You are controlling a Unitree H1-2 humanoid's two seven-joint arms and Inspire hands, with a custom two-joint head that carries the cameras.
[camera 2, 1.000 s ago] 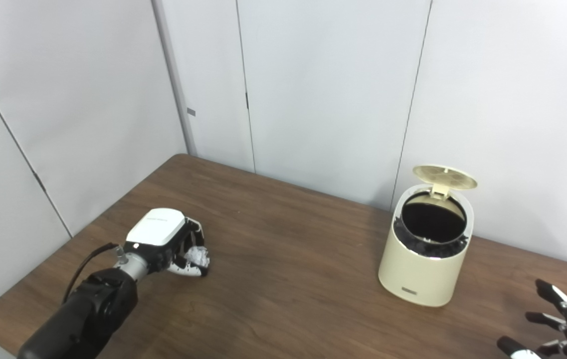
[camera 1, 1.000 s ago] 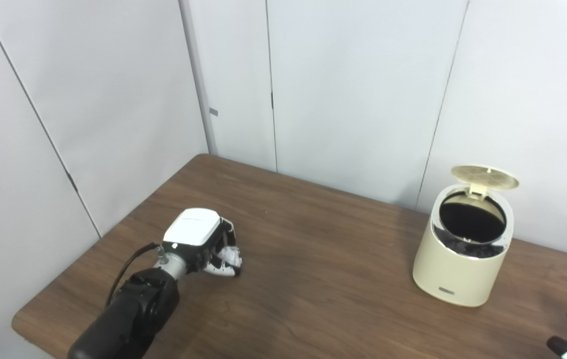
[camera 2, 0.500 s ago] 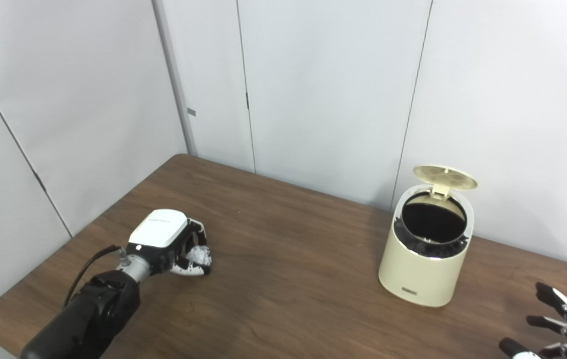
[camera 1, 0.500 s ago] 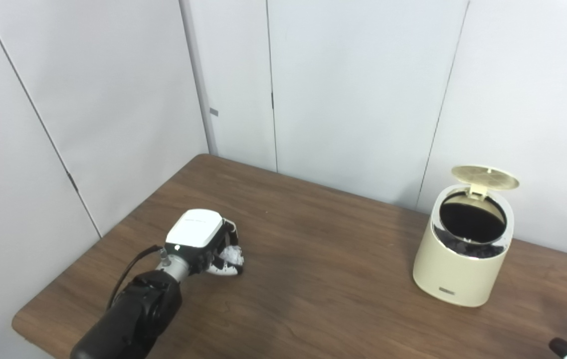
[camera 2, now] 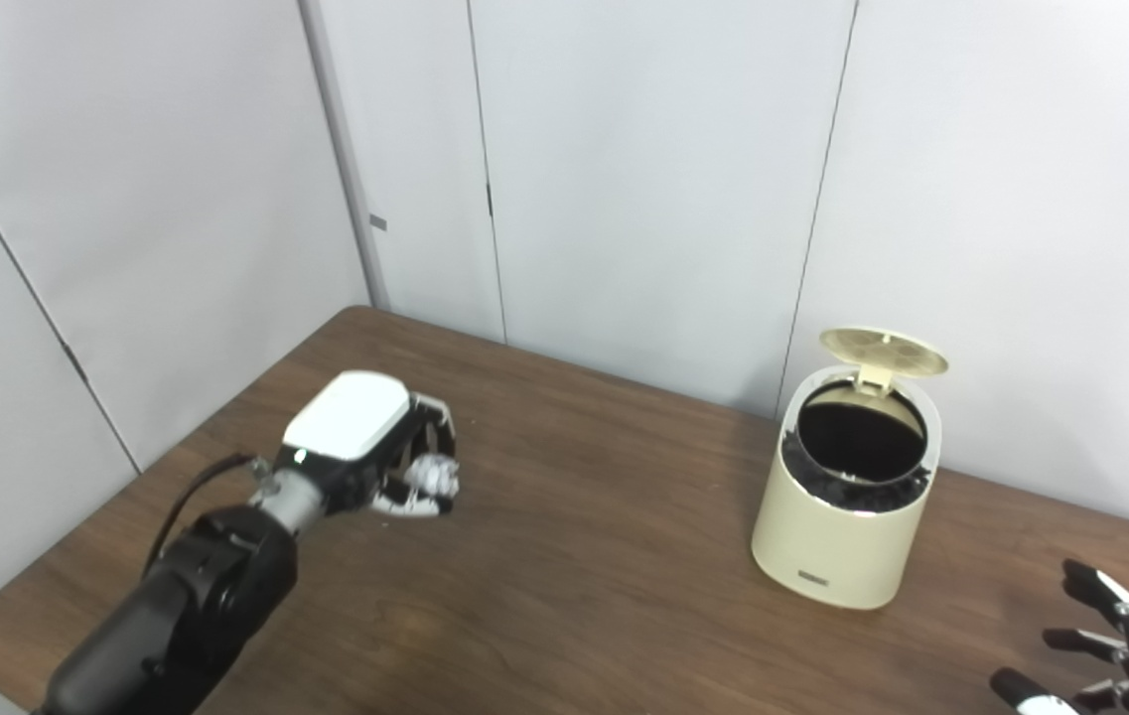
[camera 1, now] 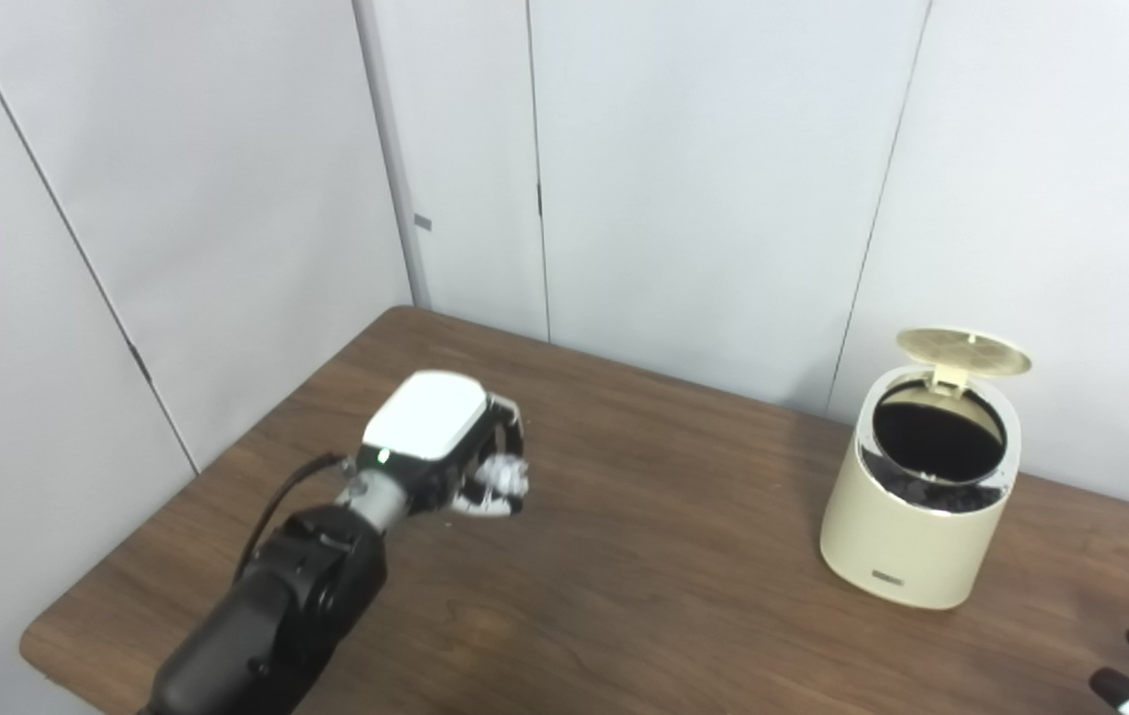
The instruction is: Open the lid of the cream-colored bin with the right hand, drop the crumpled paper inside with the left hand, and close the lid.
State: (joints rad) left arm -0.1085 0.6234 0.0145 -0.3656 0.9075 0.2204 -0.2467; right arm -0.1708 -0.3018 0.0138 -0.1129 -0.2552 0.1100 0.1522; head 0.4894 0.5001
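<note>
Cream plastic makes up the round bin [camera 1: 917,526], a short drum with a smooth, slightly rounded wall and a shiny chrome ring around its mouth. Its lid [camera 1: 963,351] is a flat disc, hinged at the far side and tipped up and back, so the dark inside lies open to view; a black liner edge shows just under the ring. A small dark label [camera 1: 888,574] sits low on the front wall, but its writing is too small to read.

The bin stands upright on the brown wood-grain table [camera 1: 643,576], toward the right side and close to the white panelled wall [camera 1: 703,179].

The crumpled paper [camera 1: 501,478] is a small, white, wrinkled ball. It is well to the left of the bin, raised above the table top, and the left hand [camera 1: 450,452] has its fingers curled tight around it. That hand has a glossy white back cover and a black forearm; no marking on the cover can be read.

The right hand [camera 2: 1110,655] shows only at the lower right corner, low over the table and apart from the bin, with its black fingers spread and nothing between them.
</note>
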